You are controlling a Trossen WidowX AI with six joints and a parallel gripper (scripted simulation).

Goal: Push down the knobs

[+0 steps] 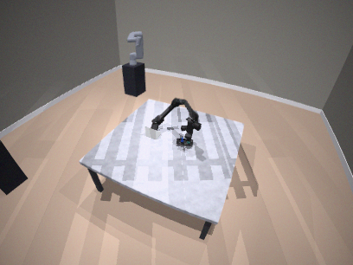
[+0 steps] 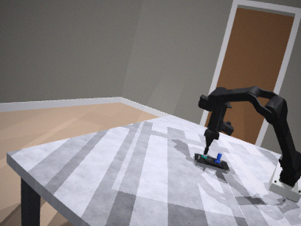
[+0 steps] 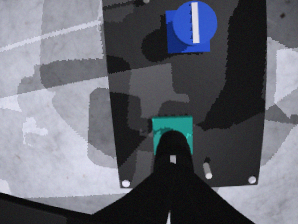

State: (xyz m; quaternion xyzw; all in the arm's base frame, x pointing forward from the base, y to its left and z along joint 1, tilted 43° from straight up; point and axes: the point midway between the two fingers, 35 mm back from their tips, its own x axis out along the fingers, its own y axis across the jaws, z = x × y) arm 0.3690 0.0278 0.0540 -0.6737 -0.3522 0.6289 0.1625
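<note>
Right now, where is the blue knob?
In the wrist view the blue knob sits on the circuit board, at its far end beyond the black knob under the shut gripper.

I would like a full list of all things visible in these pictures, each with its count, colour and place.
Table: one, grey-white striped top, dark legs, middle of room.
Board: one, black, on the table near the arm.
Blue knob: one, on the board's far half in the wrist view.
Black knob: one, on the board's near half, right under the end effector.
Door: one, brown with white frame, behind the arm.
Pedestal: one, dark, by the far wall, with a grey arm on top.
Dark block: one, at the left edge.
Arm: one, black, on a white base.
End effector: one, black, shut, tip over the black knob.
</note>
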